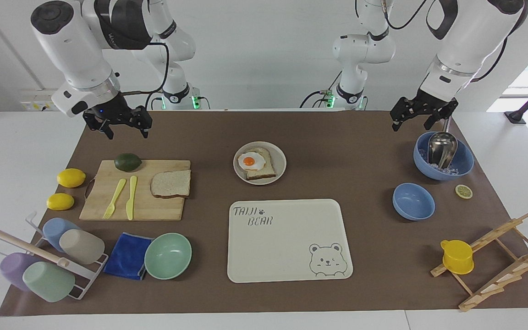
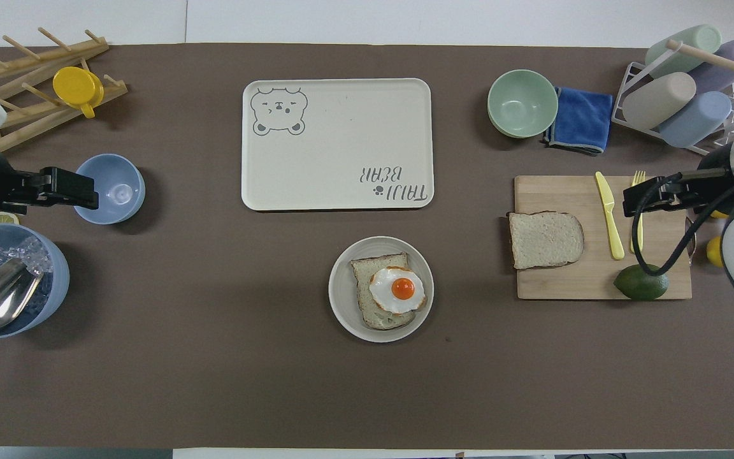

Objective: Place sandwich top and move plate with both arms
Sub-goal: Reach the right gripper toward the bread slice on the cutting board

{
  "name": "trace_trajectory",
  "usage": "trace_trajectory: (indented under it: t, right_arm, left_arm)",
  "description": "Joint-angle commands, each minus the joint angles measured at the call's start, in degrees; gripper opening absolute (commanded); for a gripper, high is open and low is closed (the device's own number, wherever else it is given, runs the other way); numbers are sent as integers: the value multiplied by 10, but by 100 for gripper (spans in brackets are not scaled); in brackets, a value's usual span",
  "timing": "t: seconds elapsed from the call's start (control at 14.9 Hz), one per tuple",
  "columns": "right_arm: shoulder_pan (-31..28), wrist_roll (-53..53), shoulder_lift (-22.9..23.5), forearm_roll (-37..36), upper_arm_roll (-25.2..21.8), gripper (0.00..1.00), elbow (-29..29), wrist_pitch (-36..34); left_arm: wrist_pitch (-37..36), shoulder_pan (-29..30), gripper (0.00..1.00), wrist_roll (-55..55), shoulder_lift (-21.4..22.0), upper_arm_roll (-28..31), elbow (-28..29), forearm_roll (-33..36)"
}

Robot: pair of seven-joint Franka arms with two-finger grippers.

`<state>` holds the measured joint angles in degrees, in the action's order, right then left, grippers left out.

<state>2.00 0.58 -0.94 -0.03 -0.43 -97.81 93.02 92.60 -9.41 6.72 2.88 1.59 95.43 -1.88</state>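
Note:
The sandwich top [image 1: 171, 183] is a plain pale bread slice lying on a wooden cutting board [image 1: 154, 208], toward the right arm's end of the table; it also shows in the overhead view [image 2: 545, 239]. The plate [image 1: 280, 156] sits mid-table, nearer to the robots than the bear tray, and bears a bread slice with a fried egg [image 1: 251, 161]; the plate also shows in the overhead view [image 2: 341, 299]. My right gripper [image 1: 127, 133] hangs open and empty in the air by the board's avocado corner. My left gripper [image 1: 411, 124] hangs open and empty over the mat beside the small blue bowl.
The cream bear tray [image 1: 287, 256] lies farther from the robots than the plate. An avocado [image 1: 128, 162], a yellow fork and a knife [image 1: 131, 197] lie on the board. Also on the table are a mint bowl [image 1: 167, 255], a blue cloth, a cup rack, two lemons, a blue bowl with a scoop [image 1: 442, 156], a small blue bowl [image 1: 413, 200] and a wooden rack with a yellow cup.

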Motion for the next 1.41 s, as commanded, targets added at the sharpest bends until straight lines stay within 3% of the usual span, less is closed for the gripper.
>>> trace_trajectory:
  t: [0.0,0.54,0.67,0.87,1.07,1.34]
  right_arm:
    - [0,9,-5,-5,2,100,-2,6]
    - [1,3,-15,-15,3,100,-20,1]
    - [43,20,-6,-62,12,100,-23,15]
    - [134,142,69,-140,13,100,-11,33]
    - [166,227,131,-154,14,100,-18,91]
    - [227,344,198,-212,14,100,-15,100]
  left_arm:
    - [6,4,100,-7,12,0,14,-1]
    - [6,4,100,-6,12,0,14,-1]
    - [6,4,100,-6,12,0,14,-1]
    - [6,4,100,-6,12,0,14,-1]
    - [6,4,100,-6,12,0,14,-1]
    - [6,4,100,-6,12,0,14,-1]
